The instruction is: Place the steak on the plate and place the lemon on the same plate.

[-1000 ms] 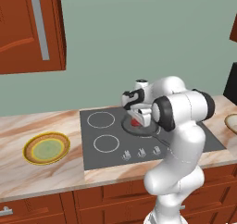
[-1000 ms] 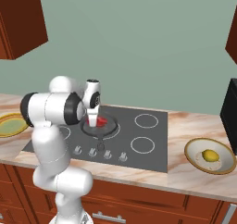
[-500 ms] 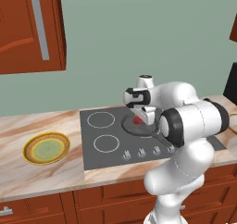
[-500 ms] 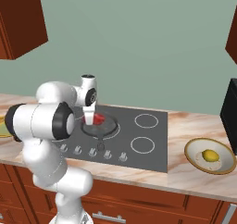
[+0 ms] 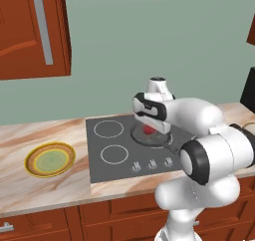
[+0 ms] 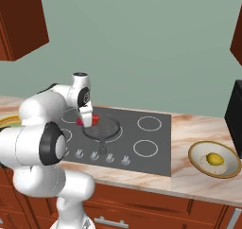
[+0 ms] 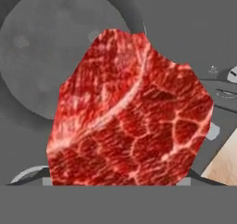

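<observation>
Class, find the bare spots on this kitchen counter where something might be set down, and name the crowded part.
Free: the plate, and the marble between it and the stove; marble between stove and the lemon dish. Crowded: the pan, where the gripper meets the steak.

We see a glossy white arm (image 5: 199, 120) of rounded, bulbous segments, dark grey-black rings at its joints, a black cap topping the wrist, no cables or markings.

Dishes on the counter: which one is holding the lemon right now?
The pale tan dish right of the cooktop holds the lemon. The plate with the yellow-orange rim and green centre, left of the cooktop, holds nothing.
</observation>
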Available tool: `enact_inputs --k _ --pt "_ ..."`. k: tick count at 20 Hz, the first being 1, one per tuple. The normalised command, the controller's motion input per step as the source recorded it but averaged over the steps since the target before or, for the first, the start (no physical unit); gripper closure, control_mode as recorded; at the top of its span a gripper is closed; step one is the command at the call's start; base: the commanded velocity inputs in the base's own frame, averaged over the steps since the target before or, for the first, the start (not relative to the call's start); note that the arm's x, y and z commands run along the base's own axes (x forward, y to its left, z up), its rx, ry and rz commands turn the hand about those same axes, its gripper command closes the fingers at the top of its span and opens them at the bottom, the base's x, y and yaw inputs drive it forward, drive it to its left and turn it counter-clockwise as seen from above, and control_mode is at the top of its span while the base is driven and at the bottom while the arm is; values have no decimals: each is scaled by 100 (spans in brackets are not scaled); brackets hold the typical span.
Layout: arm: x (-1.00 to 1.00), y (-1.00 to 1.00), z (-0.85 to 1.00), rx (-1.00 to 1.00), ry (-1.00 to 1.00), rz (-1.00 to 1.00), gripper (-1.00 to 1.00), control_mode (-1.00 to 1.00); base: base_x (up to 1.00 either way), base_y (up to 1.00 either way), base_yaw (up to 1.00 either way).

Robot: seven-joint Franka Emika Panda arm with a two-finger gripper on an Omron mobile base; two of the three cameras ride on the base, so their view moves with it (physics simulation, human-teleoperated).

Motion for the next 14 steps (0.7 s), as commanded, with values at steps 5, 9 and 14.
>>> enact_inputs --k 5,9,14 --pt "-41 37 29 0 0 40 100 -100 0 0 0" --pt "-29 52 23 0 -2 41 100 -100 0 0 0" --pt "-15 62 19 0 -6 41 100 -100 0 0 0"
